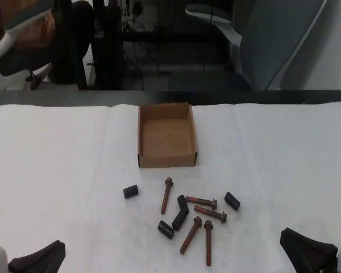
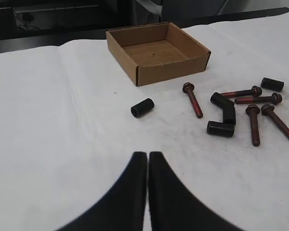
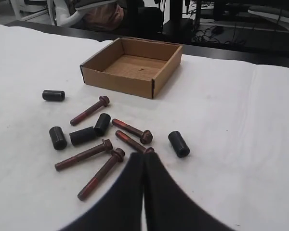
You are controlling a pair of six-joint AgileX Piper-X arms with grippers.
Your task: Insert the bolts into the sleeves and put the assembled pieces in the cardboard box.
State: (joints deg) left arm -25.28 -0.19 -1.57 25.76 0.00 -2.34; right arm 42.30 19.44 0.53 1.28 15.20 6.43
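Fingers of the right gripper (image 3: 144,156): pressed together, nothing between them, low over the white cloth (image 3: 241,144) covering the bench. Fingers of the left gripper (image 2: 148,159): likewise closed and empty.

Right side, outward from the tips:
- The head of a reddish-brown metal bolt with a flanged head (image 3: 132,142) lies just ahead of the tips.
- A short black cylindrical sleeve (image 3: 178,144) lies near it on its side, apart from the rest.
- Farther out is the rest of the pile. In all there are five bolts and five sleeves, all loose and none mated. Two of the sleeves touch end to end at an angle.
- Beyond the pile is the shallow brown cardboard box (image 3: 116,84), open-topped, with nothing in it.

Left side, outward from the tips:
- Bare cloth comes first, then a lone sleeve (image 2: 142,107), well apart from the pile.
- The box lies beyond that.

Handling (judgement):
- The bolts look rigid and fairly dense for their size. The round shanks will roll if nudged.
- Best hold on a bolt is across the shank just below the head, which leaves the threaded end free to enter a bore.
- The sleeves look light and smooth-walled and are also prone to rolling. I cannot tell whether they are rubber or plastic.
- Pinch a sleeve across its outer wall near one end and keep the bore unobstructed.
- Both sets of fingers must open before any pick.
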